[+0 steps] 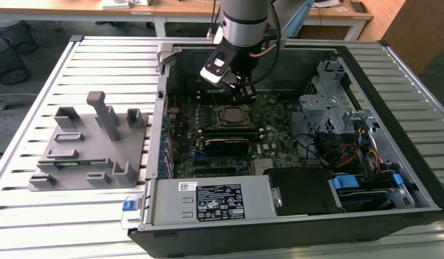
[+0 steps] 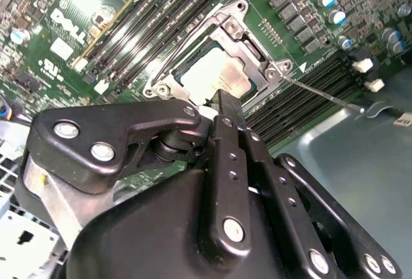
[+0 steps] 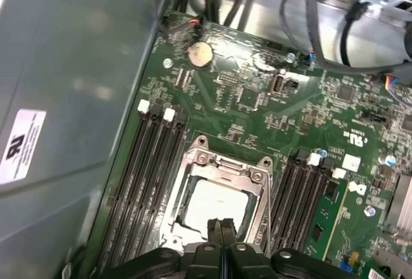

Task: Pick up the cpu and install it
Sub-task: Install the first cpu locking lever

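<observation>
The cpu (image 3: 215, 205) is a silvery square lying flat inside the metal-framed socket (image 3: 222, 163) on the green motherboard. It also shows as a pale square, the cpu (image 2: 209, 76), in the second wrist view, and as the cpu (image 1: 229, 115) mid-board in the exterior view. My gripper (image 3: 222, 230) hangs just above one edge of the chip, its two black fingers pressed together with nothing between them. In the exterior view the gripper (image 1: 245, 93) hovers inside the open computer case, slightly beyond the socket.
A grey fixture block (image 1: 92, 145) with upright posts stands on the slatted table at the exterior view's left. Inside the case are the power supply (image 1: 214, 202), a metal drive cage (image 1: 329, 102), cables (image 1: 359, 156) and memory slots (image 3: 151, 163) flanking the socket.
</observation>
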`<state>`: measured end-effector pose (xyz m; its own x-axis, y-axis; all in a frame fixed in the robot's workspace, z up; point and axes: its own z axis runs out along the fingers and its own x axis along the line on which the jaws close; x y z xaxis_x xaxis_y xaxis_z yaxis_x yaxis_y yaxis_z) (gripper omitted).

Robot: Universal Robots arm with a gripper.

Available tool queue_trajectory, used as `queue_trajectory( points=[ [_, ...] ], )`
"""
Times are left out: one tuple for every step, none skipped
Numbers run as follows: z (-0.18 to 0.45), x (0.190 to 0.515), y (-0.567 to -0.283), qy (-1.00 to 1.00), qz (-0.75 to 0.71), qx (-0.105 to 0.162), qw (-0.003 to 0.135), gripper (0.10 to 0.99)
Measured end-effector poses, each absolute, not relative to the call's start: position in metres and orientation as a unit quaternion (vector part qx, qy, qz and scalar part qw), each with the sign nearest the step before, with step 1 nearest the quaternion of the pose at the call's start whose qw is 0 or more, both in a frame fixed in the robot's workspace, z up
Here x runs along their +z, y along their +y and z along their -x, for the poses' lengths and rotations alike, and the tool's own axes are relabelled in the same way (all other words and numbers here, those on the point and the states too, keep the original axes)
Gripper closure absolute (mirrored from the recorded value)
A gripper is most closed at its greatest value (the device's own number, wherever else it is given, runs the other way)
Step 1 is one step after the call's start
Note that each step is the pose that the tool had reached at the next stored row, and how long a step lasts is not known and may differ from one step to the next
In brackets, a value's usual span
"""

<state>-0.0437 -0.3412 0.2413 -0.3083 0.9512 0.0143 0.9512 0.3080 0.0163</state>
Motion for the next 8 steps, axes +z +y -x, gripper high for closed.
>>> queue_trajectory(
  points=[
    [0.0437, 0.2413, -0.3412, -0.814, 0.581, -0.011, 0.001, 0.98],
    [0.0438, 0.2413, -0.3413, -0.819, 0.574, -0.011, 0.001, 0.98],
    [0.0437, 0.2413, -0.3412, -0.824, 0.567, -0.011, 0.001, 0.98],
    [0.0437, 0.2413, -0.3412, -0.829, 0.559, -0.011, 0.001, 0.98],
    [0.0437, 0.2413, -0.3412, -0.834, 0.551, -0.011, 0.001, 0.98],
    [0.0437, 0.2413, -0.3413, -0.839, 0.543, -0.011, 0.002, 0.98],
    [0.0438, 0.2412, -0.3413, -0.844, 0.536, -0.011, 0.002, 0.98],
    [0.0437, 0.2412, -0.3413, -0.849, 0.529, -0.011, 0.002, 0.98]
  ],
)
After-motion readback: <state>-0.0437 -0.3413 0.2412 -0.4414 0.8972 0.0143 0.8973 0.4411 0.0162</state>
